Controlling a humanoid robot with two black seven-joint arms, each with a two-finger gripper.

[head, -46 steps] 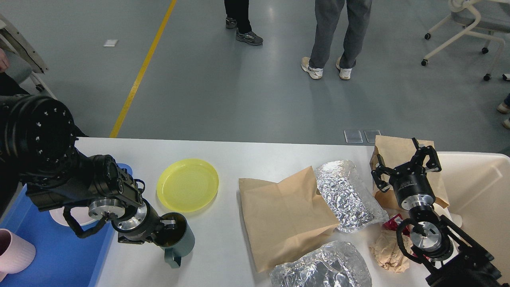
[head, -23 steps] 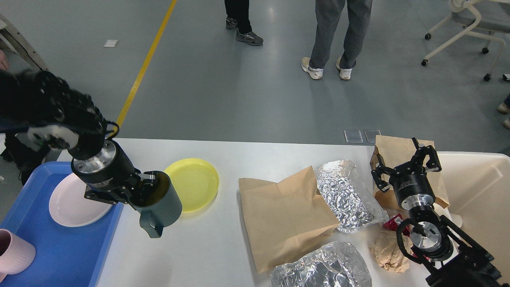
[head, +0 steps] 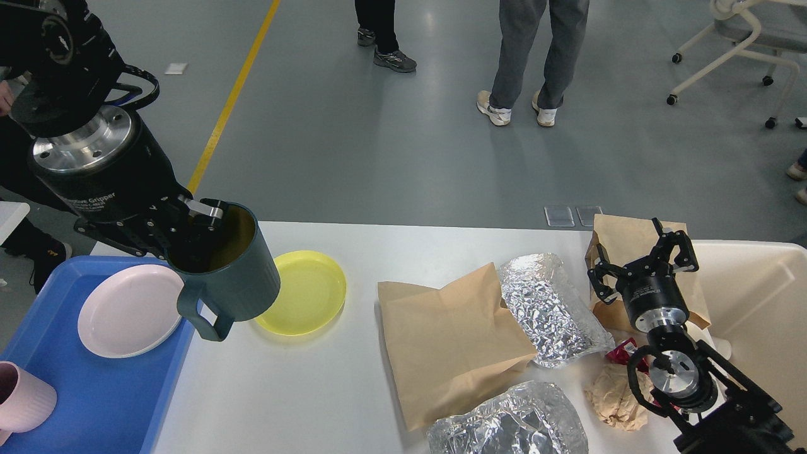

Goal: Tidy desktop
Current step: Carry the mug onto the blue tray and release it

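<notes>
the left tool [head: 198, 230] is clamped on the rim of a dark green mug [head: 224, 277], one finger inside the mouth, and holds it lifted clear of the desk [head: 302, 391]. the mug hangs tilted, its handle pointing down and toward the robot. it sits over the seam between the blue tray [head: 94, 391] on the left and the yellow plate [head: 302, 291] just to its right. the tray, already holding a pink plate [head: 129, 309] and a pink cup [head: 25, 397], lies down and left of the tool, so the next move is probably a short carry that way. the right tool [head: 643, 261] hovers with fingers spread and nothing in them, well apart above the paper bags and foil on the desk's right side.
</notes>
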